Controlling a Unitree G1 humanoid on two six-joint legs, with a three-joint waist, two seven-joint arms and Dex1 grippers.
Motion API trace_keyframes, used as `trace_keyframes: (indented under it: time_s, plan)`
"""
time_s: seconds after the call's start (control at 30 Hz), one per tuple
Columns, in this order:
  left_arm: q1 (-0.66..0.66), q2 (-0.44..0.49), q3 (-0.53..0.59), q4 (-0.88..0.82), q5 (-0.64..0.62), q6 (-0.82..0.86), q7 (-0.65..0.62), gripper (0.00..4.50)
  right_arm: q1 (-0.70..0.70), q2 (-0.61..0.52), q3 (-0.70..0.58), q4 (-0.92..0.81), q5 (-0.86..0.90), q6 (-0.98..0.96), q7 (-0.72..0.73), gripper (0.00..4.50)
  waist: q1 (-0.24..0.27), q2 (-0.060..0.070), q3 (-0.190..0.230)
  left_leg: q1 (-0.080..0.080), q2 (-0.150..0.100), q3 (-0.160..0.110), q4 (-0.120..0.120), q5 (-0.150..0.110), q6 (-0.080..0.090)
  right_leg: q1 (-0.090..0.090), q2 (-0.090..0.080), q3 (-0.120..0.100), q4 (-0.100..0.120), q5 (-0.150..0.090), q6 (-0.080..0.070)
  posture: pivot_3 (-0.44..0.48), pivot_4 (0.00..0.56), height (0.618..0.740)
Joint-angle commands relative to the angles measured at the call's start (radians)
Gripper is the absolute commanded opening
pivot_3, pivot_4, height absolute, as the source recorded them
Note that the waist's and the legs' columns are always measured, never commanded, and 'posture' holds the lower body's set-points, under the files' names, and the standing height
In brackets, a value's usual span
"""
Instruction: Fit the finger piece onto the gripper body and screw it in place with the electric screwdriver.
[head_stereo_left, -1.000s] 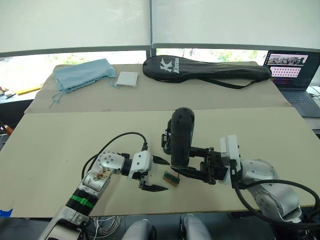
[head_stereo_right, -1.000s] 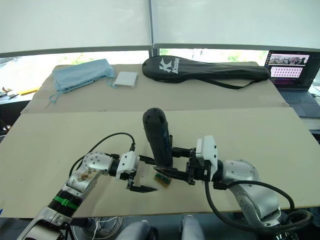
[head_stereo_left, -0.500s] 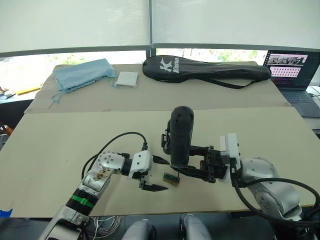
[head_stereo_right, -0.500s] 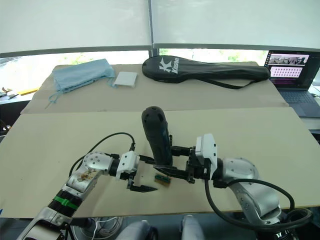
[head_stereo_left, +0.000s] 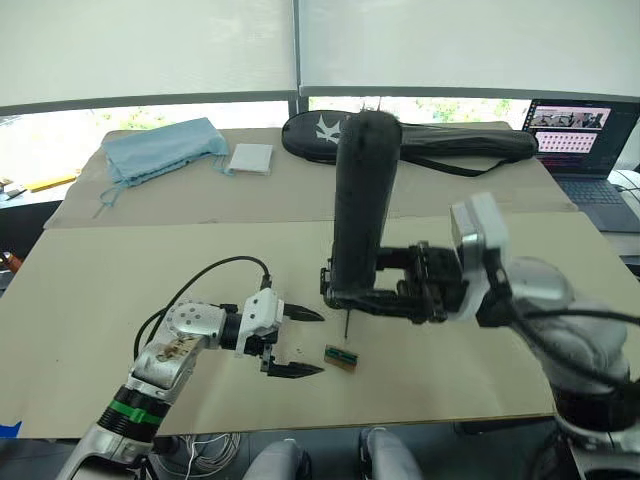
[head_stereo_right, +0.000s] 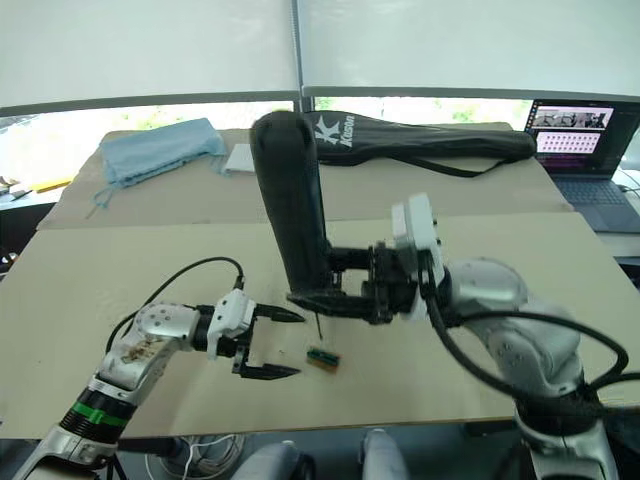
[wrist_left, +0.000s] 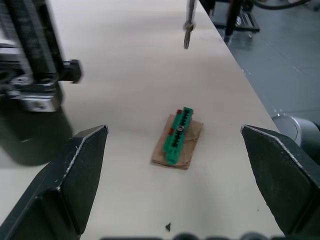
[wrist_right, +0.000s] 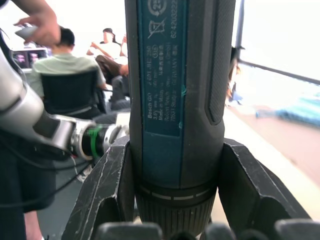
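My right gripper (head_stereo_left: 352, 286) is shut on the electric screwdriver (head_stereo_left: 360, 200), a thick black tool held upright above the table with its thin bit (head_stereo_left: 346, 323) hanging clear of the surface. The right wrist view shows its barrel (wrist_right: 177, 100) clamped between both fingers. Partly behind the tool's lower end, the small black gripper body (wrist_left: 30, 95) stands on the table. A small green-topped block (head_stereo_left: 341, 355) lies just below the bit. My left gripper (head_stereo_left: 295, 342) rests open at table level, its fingertips just short of that block (wrist_left: 178, 137). The finger piece stands on the gripper body.
A black racket bag (head_stereo_left: 450, 142), a blue cloth (head_stereo_left: 165, 148) and a white pad (head_stereo_left: 252, 158) lie along the table's far side. At the far right sits a laptop (head_stereo_left: 585, 140). The table's front edge (head_stereo_left: 400, 425) is close below the grippers. Seated people (wrist_right: 65, 65) appear in the right wrist view.
My right arm has lifted the screwdriver well up off the table, so its bit now hangs above the green-topped block. The left gripper has stayed open, hardly moving.
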Motion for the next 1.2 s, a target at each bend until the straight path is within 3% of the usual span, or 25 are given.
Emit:
trace_keyframes:
  time_s: [0.03, 0.23, 0.33, 0.77, 1.2]
  plan:
    - [-0.02, 0.032, 0.043, -0.012, -0.024, 0.018, -0.012, 4.5, -0.134, 0.026, -0.011, 0.071, 0.075, 0.074, -0.02, 1.9, 0.001, 0.0, 0.0, 0.0, 0.0, 0.0, 0.0, 0.0, 0.0, 0.0, 0.0, 0.0, 0.0, 0.0, 0.0, 0.0, 0.15, 0.736]
    - [-0.112, 0.035, 0.068, 0.106, -0.003, -0.005, -0.015, 4.5, -0.401, 0.106, 0.04, 0.283, -0.009, 0.15, -0.058, 1.9, 0.002, 0.0, 0.0, -0.001, 0.0, 0.0, 0.0, 0.0, 0.0, -0.001, 0.0, -0.002, 0.0, 0.0, 0.0, 0.0, 0.15, 0.736]
    - [-0.171, 0.014, 0.057, 0.184, 0.019, -0.036, -0.013, 4.5, -0.458, 0.116, 0.077, 0.355, -0.103, 0.121, -0.041, 1.9, 0.002, 0.0, 0.0, -0.001, 0.0, 0.0, 0.0, 0.0, 0.0, -0.001, 0.0, -0.003, 0.001, 0.0, 0.0, 0.0, 0.15, 0.736]
    - [-0.332, -0.107, 0.012, 0.474, 0.128, -0.183, -0.024, 4.5, -0.417, 0.142, 0.116, 0.433, -0.325, 0.001, 0.074, 1.9, -0.012, -0.001, 0.0, -0.004, -0.004, 0.0, 0.001, 0.0, 0.001, -0.002, 0.002, -0.012, 0.004, 0.0, 0.001, 0.0, 0.15, 0.736]
    - [-0.354, -0.146, 0.019, 0.524, 0.161, -0.234, -0.028, 4.5, -0.373, 0.164, 0.097, 0.408, -0.352, 0.014, 0.076, 1.9, -0.02, -0.001, 0.0, -0.004, -0.004, -0.001, 0.001, 0.0, 0.001, -0.002, 0.0, -0.012, 0.004, 0.0, 0.001, 0.0, 0.15, 0.736]
